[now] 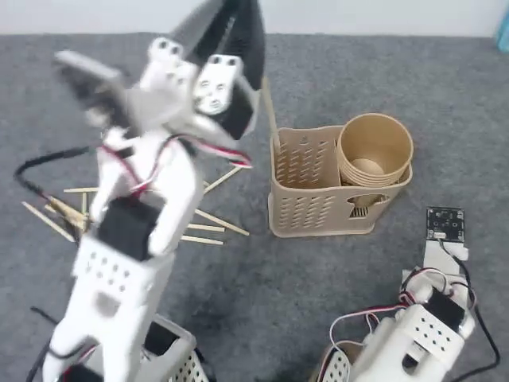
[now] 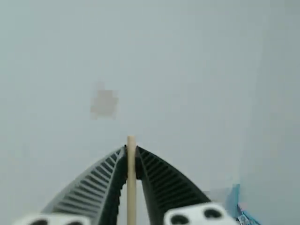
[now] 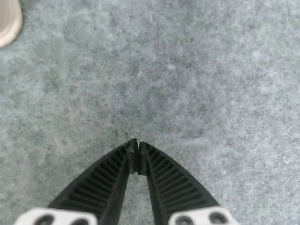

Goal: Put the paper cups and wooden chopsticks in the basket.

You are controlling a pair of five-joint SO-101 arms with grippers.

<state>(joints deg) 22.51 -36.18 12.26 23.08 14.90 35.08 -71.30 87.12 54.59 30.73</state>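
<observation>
Paper cups (image 1: 374, 151) are sitting stacked in the right compartment of the basket (image 1: 306, 203), right of centre in the high view. One wooden chopstick (image 2: 131, 197) is sitting clamped btwn the fingers of the left gripper (image 2: 131, 151), its tip poking just past the fingertips, w/ a pale wall (image 2: 187, 70) behind. In the high view the left arm (image 1: 135, 239) is standing tall at frame left, gripper up at the top edge. A stick (image 1: 270, 103) is leaning at the basket's upper-left corner; can't tell if it's the held one or one inside the basket. Loose chopsticks (image 1: 208, 227) are lying on the grey table (image 1: 262, 302) left of the basket, partly under the arm. Right gripper (image 3: 137, 149) is hovering over the table w/ fingers pressed together; right arm (image 1: 425, 326) is sitting at lower right.
</observation>
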